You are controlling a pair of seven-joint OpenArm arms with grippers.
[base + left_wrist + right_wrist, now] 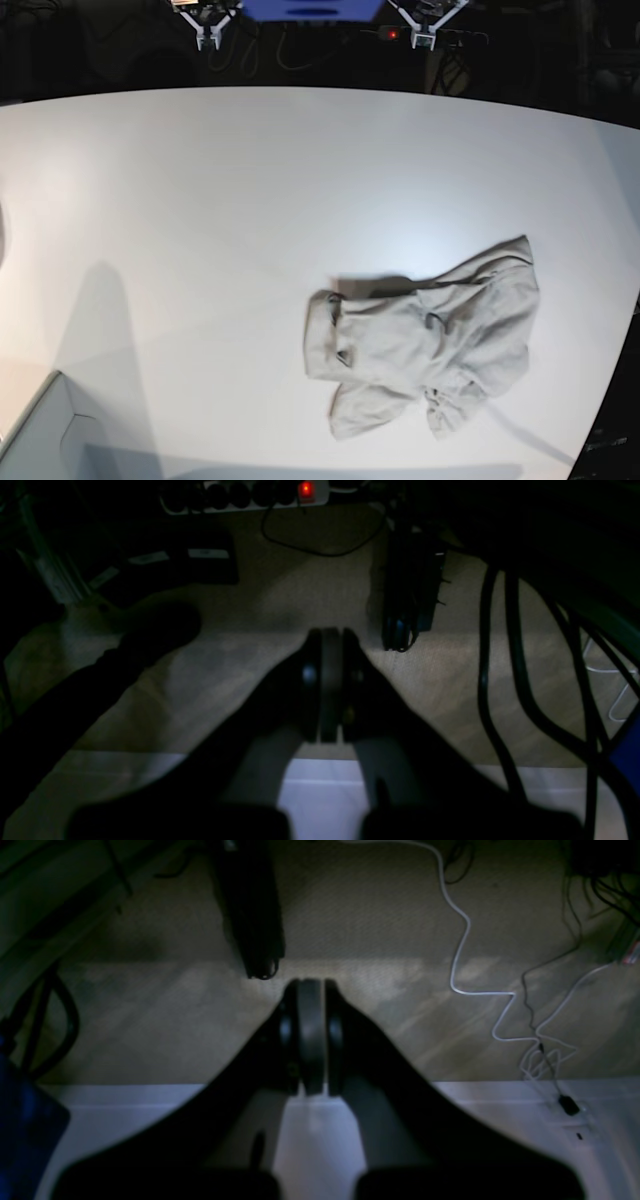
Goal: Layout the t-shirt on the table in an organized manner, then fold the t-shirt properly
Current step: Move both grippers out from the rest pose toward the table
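From the base view the t-shirt point(425, 345) is lying crumpled on the white counter point(200, 200), toward its near right part, and neither arm is reaching over it. The wrist cameras are showing what that view cannot: both arms are hanging past the counter edge, looking down at a dim carpeted floor point(310, 605). The left fingers point(327, 685) are sitting clenched together, holding nothing, with a power strip point(250, 492) glowing red beyond them. The right fingers point(311, 1035) are likewise pressed shut and empty, a white cable point(467, 940) trailing across the floor nearby
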